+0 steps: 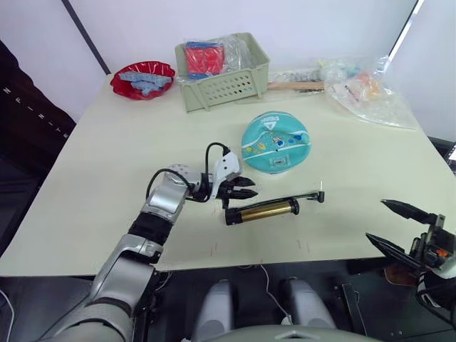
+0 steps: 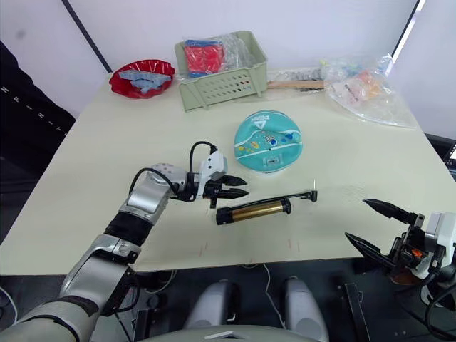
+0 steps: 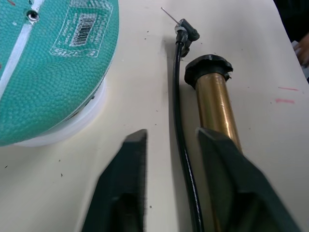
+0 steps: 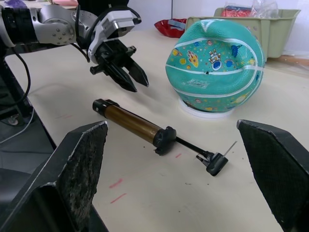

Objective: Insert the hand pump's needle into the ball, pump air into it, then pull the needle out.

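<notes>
You are reaching for the pump; nothing is grasped yet.
Head view: your left tool (image 1: 241,188) is hovering released beside the hand pump (image 1: 262,211), lying on the table (image 1: 107,149) near the ball (image 1: 274,142). Left wrist view: the needle (image 3: 168,13) is lying free. Right wrist view: your right tool (image 4: 178,169) is waiting released; next, straddle and grip the pump.

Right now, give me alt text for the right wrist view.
A gold hand pump lies on the table, its needle free, before a teal ball on a white ring. The partly closed left gripper hovers above the pump's handle end.
</notes>
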`<state>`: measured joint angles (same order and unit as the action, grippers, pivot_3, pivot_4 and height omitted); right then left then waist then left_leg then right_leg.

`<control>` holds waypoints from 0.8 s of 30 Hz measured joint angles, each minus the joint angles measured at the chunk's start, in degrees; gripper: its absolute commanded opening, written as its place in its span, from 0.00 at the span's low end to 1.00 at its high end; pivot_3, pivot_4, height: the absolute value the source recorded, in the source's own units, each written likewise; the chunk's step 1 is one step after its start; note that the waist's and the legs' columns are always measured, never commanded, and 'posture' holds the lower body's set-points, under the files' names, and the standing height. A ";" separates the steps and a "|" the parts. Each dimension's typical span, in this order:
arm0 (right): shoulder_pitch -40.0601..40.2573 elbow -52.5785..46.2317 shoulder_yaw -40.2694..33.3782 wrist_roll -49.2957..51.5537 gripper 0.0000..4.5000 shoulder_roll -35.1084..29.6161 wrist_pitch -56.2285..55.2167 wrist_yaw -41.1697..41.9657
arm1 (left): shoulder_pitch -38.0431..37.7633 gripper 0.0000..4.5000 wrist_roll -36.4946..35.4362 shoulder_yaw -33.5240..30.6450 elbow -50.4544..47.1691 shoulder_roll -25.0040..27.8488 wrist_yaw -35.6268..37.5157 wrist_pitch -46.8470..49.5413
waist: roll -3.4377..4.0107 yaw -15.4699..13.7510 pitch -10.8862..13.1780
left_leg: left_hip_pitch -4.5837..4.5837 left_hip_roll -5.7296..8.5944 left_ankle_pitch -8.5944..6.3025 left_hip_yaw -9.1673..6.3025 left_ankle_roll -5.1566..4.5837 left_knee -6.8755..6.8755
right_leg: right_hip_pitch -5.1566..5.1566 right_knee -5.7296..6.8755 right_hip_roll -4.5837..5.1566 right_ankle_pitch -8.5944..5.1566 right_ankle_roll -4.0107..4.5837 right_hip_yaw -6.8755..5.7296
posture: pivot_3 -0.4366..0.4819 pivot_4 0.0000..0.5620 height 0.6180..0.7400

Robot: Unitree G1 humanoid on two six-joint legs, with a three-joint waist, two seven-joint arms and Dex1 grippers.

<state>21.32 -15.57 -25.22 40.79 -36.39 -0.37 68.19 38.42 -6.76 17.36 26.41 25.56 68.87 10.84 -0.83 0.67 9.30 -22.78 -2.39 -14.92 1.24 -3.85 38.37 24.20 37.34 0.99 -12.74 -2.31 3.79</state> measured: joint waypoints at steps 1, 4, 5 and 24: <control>0.05 -0.10 -0.05 -0.02 1.00 0.04 0.00 -0.03 | 1.14 0.42 0.79 0.83 2.01 -1.18 0.11 -0.35 | 0.00 -0.05 0.00 | 0.00 0.01 0.00 0.00 0.00 0.01 | -0.01 0.00 0.00 0.00 -0.01 0.00 | 0.48 0.27 0.98; -0.58 -0.67 0.03 -0.06 1.00 0.26 -0.01 -0.15 | 3.19 0.30 2.40 1.91 6.01 -4.49 -0.23 -1.29 | -0.02 -0.13 0.01 | -0.05 0.05 0.00 -0.03 0.00 0.04 | -0.02 0.00 0.00 0.01 -0.03 0.03 | 0.48 0.27 0.98; -0.57 -0.89 0.01 -0.07 1.00 0.30 -0.03 -0.23 | 3.65 0.27 2.92 2.37 7.02 -5.03 -0.32 -1.64 | -0.02 -0.07 0.01 | -0.06 0.05 0.00 -0.05 0.00 0.04 | -0.02 0.00 0.00 0.03 -0.11 0.03 | 0.48 0.27 0.98; 0.39 -3.64 -0.03 -0.04 1.00 0.40 0.43 -2.28 | 6.24 0.27 11.09 4.85 12.52 -13.84 -7.19 -1.70 | -0.03 -0.02 0.01 | -0.06 0.07 0.00 -0.07 0.00 0.03 | -0.02 0.00 0.00 0.11 -0.27 0.04 | 0.48 0.27 0.98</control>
<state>21.70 -19.21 -25.25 40.75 -35.99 0.06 65.91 44.66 4.33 22.21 38.93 11.72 61.68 9.13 -0.85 0.65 9.32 -22.84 -2.32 -14.92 1.16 -3.86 38.40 24.19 37.33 0.99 -12.63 -2.58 3.83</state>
